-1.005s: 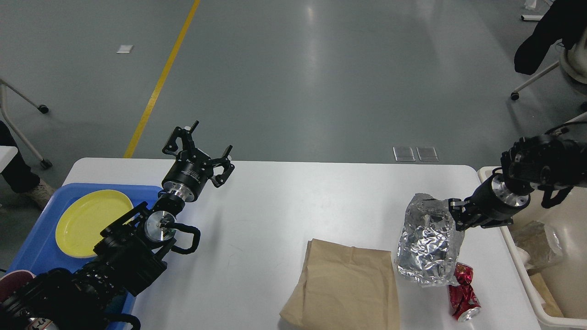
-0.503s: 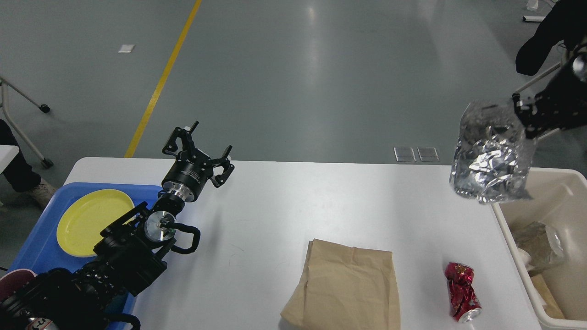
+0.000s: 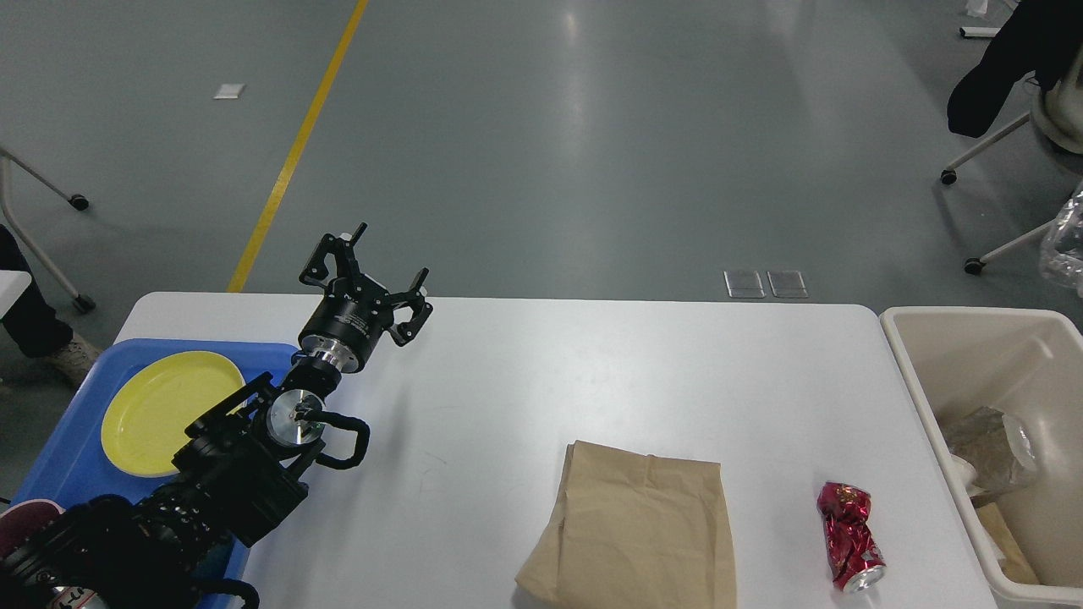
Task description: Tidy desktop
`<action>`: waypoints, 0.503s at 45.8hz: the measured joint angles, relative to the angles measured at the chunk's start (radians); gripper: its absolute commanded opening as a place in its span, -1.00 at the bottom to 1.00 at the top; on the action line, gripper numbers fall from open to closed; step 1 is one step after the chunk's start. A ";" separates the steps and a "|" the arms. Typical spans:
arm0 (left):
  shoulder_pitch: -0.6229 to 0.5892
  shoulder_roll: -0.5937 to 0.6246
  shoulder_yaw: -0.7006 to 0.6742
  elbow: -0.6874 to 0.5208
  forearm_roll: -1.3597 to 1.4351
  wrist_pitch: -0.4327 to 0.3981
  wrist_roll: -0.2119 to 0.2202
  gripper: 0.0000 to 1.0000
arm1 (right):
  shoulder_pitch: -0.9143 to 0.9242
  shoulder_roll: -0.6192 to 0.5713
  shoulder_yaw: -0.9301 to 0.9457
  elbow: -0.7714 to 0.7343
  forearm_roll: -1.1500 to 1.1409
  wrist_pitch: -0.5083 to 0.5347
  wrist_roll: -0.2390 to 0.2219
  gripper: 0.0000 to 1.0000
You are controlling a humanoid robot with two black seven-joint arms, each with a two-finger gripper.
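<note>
Across the lower half of the frame lies the desk (image 3: pixel 592 381), a large white smooth rectangular top with rounded corners, glossy enough to show soft shadows, and far bigger than anything resting on it. Its far edge runs level across the middle of the frame, against a grey floor marked by a yellow line (image 3: pixel 296 148) in the upper left.

At the lower centre a flattened brown paper bag (image 3: pixel 634 529) lies on the desk, its near end cut off by the bottom edge of the frame. To its right, apart from it, a crushed red can (image 3: pixel 849 535) lies on its side with its silver end toward the bottom of the frame.

At the lower left a blue tray (image 3: pixel 68 461) overlaps the desk's left end and holds a yellow plate (image 3: pixel 161 410). The left arm comes in from the lower left corner, over the tray, and its left gripper (image 3: pixel 381 275) is raised above the desk's far edge with the fingers spread apart and nothing between them.

At the right edge a beige bin (image 3: pixel 909 372) stands just beside the desk's right end, with crumpled paper and wrapping inside. A scrap of crinkled silvery material (image 3: pixel 1068 245) shows at the right edge above the bin. The right gripper is out of the frame.
</note>
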State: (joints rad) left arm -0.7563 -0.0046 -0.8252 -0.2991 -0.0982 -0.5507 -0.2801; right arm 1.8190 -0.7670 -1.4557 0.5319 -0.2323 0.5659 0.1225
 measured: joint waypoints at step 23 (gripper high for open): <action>0.000 0.000 0.000 0.000 0.000 0.000 0.001 0.96 | -0.655 -0.100 0.487 -0.046 0.001 -0.625 0.016 -1.00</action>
State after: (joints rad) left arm -0.7563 -0.0046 -0.8252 -0.2991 -0.0982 -0.5507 -0.2791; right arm 1.1635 -0.8672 -0.9685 0.4855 -0.2316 -0.0593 0.1380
